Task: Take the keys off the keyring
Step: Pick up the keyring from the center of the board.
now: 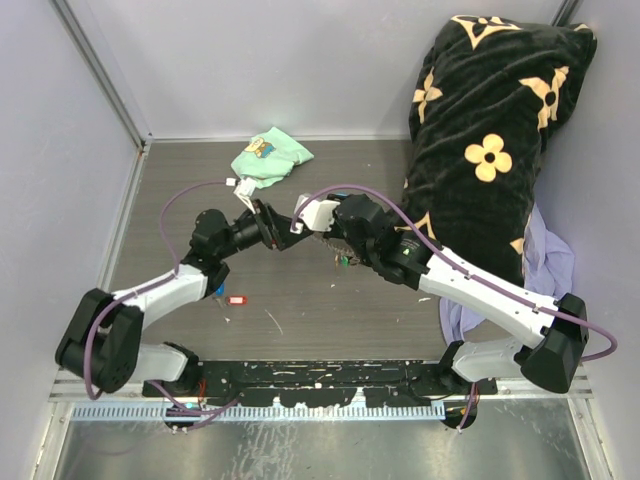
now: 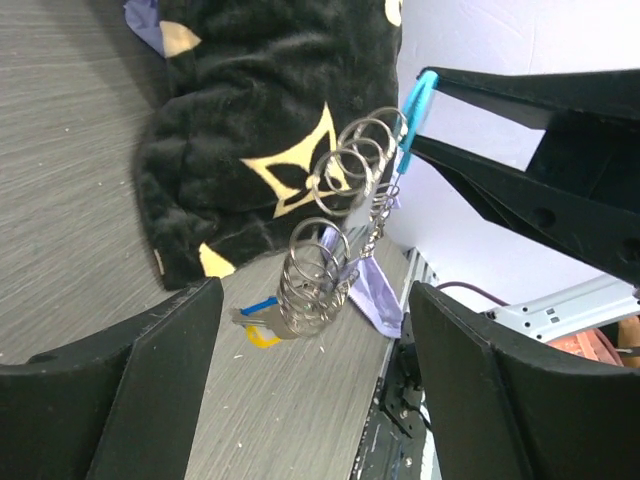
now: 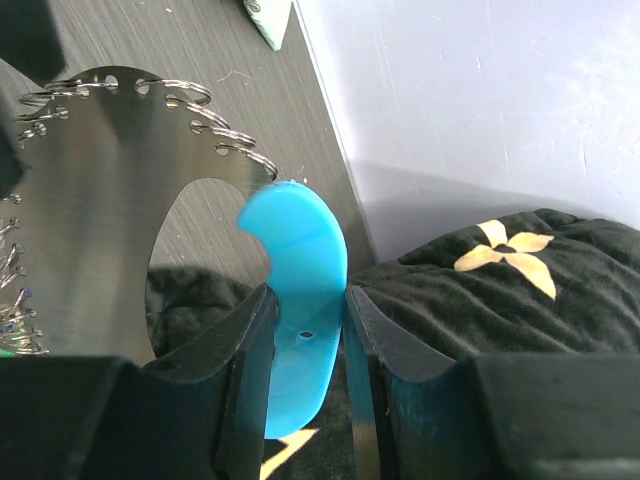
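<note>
My right gripper [image 3: 305,300] is shut on the keyring's sky-blue fob [image 3: 298,300] and holds it in the air over mid-table [image 1: 300,228]. From the fob [image 2: 417,108] hangs the keyring [image 2: 322,268], a flat metal plate with silvery rings along its edge. At its bottom is a key with blue and yellow tags [image 2: 256,322]. My left gripper [image 2: 315,300] faces the rings with its fingers [image 2: 130,390] wide apart and touches nothing. A green tag [image 1: 346,262] dangles under the right arm. A red-tagged key [image 1: 236,299] and a blue-tagged one [image 1: 218,291] lie on the table by the left arm.
A mint-green cloth [image 1: 270,155] lies at the back of the table. A big black blanket with gold flowers [image 1: 490,130] fills the right side, with a lavender cloth [image 1: 550,265] below it. White walls close in the back and the sides.
</note>
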Motion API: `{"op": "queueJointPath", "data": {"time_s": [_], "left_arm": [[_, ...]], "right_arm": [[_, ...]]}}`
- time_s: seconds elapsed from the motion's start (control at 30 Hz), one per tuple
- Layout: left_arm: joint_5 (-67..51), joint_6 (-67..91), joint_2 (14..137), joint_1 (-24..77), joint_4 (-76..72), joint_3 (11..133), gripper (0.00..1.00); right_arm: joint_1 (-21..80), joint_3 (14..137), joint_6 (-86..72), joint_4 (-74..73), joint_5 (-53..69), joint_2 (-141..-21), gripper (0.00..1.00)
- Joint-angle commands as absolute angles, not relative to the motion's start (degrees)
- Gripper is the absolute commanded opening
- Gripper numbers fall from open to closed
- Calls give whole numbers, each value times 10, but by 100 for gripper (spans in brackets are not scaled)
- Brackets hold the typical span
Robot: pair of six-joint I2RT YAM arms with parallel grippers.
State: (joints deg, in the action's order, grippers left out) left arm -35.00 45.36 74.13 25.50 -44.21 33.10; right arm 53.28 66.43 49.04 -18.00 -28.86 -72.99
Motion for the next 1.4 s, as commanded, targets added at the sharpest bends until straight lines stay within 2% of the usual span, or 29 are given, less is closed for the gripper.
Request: {"op": "queueJointPath", "data": {"time_s": [0.0, 0.23, 0.73, 0.8, 0.93, 1.0, 1.07, 1.2, 1.37], "left_arm": [[-392, 514, 791, 252, -557, 368, 73], [-409, 591, 866, 255, -659, 388, 56], [-420, 622, 916, 287, -712, 402, 41], [-425, 630, 922, 289, -724, 404, 35], [-432, 650, 935, 289, -754, 404, 2], [-429, 654, 936, 289, -769, 401, 0], [-420, 652, 931, 289, -777, 393, 0], [-402, 638, 912, 289, -784, 372, 0], [-383, 611, 882, 289, -782, 346, 0]], "right_arm": [[539, 703, 472, -160, -284, -705, 21], [542, 707, 463, -167, -279, -707, 21], [547, 717, 451, -180, -266, -712, 21], [547, 719, 450, -182, -264, -712, 21], [546, 719, 448, -186, -261, -710, 21], [547, 718, 447, -188, -260, -708, 23], [547, 718, 443, -191, -261, -706, 32], [542, 726, 420, -210, -245, -697, 56], [512, 755, 366, -255, -184, -685, 72]]}}
